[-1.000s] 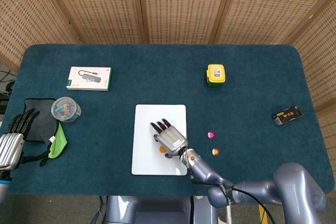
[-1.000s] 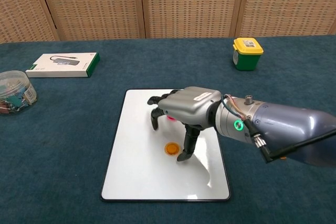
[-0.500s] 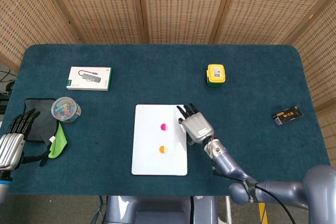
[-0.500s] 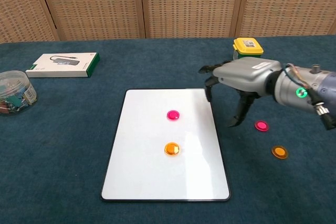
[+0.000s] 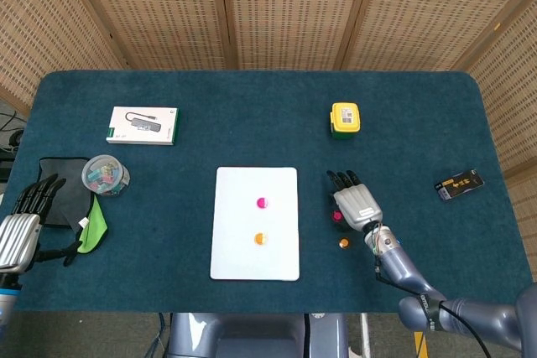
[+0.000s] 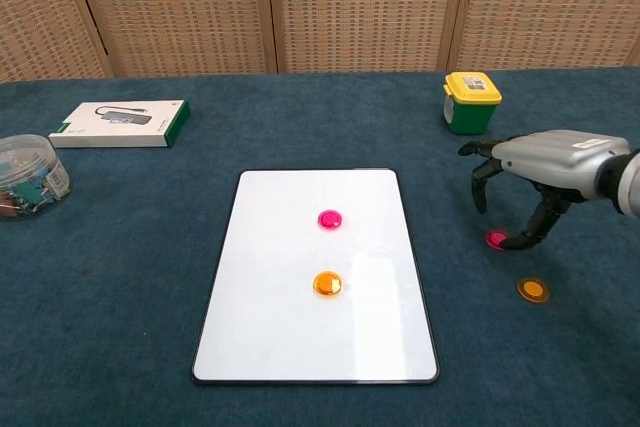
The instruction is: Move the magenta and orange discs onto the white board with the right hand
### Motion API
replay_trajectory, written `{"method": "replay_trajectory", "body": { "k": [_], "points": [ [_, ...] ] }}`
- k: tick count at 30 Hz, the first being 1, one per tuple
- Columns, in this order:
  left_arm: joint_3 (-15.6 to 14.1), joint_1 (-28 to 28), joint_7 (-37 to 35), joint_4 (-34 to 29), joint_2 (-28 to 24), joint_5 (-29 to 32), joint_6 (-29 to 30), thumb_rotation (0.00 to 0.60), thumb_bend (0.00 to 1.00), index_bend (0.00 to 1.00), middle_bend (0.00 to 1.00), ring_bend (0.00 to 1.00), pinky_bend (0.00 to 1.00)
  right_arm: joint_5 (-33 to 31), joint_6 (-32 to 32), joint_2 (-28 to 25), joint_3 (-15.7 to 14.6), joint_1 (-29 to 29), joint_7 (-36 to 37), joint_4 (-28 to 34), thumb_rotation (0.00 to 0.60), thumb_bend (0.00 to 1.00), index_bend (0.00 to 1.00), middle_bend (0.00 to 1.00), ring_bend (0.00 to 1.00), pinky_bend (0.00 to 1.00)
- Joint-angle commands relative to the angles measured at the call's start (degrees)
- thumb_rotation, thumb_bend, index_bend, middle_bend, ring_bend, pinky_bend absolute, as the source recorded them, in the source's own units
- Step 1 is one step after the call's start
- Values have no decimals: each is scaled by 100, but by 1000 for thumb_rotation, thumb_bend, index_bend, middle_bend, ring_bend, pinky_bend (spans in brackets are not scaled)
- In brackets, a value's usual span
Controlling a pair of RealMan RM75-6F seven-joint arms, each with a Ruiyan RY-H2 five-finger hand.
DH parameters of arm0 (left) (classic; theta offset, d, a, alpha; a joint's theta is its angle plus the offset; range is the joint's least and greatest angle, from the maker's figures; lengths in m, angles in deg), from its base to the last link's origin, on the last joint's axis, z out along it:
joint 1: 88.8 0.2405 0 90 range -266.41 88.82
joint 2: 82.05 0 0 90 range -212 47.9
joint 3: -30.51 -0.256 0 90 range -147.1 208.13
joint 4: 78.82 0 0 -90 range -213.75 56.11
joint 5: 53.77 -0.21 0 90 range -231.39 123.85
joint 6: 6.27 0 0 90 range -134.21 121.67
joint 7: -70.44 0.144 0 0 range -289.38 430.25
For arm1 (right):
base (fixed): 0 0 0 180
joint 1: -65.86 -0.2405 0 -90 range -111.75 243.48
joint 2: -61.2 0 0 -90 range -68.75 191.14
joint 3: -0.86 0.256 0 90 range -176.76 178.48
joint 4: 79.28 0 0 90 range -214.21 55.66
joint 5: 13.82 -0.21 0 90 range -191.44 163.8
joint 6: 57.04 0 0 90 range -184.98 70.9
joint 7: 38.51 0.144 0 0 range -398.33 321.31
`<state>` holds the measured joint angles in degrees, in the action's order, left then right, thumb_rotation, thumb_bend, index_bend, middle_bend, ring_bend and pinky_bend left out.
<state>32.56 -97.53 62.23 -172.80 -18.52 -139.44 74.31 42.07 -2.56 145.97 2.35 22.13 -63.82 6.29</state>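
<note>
A white board (image 5: 243,245) (image 6: 270,327) lies mid-table with a magenta disc (image 5: 262,203) (image 6: 329,219) and an orange disc (image 5: 261,239) (image 6: 327,284) on it. Right of the board, on the cloth, lie a second magenta disc (image 5: 337,216) (image 6: 495,239) and a second orange disc (image 5: 343,243) (image 6: 532,290). My right hand (image 5: 355,202) (image 6: 545,162) hovers over that magenta disc, fingers spread and curled down, thumb tip touching or just beside it; it holds nothing. My left hand (image 5: 21,222) rests open at the table's left edge.
A yellow-green box (image 5: 344,119) (image 6: 471,101) stands behind the right hand. A white-green carton (image 5: 143,125) (image 6: 123,123), a clear tub of clips (image 5: 105,175) (image 6: 30,175), a black-green cloth (image 5: 75,207) and a small black pack (image 5: 459,184) lie around.
My right hand has swung from over the board to the right, leaving the magenta and orange discs on it, and now hangs over the magenta disc on the cloth.
</note>
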Motion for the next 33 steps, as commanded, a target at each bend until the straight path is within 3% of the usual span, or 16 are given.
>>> {"method": "replay_trajectory", "body": {
  "k": [1, 33],
  "points": [
    [1, 3, 6, -3, 2, 2, 5, 600, 0, 0, 0, 0, 0, 23, -52, 9, 41, 12, 32, -21, 600, 338, 417, 0, 0, 0],
    [7, 3, 9, -10, -3, 50, -22, 600, 0, 0, 0, 0, 0, 84, -474, 352, 125, 190, 270, -608, 600, 363, 419, 0, 0, 0]
  ]
}}
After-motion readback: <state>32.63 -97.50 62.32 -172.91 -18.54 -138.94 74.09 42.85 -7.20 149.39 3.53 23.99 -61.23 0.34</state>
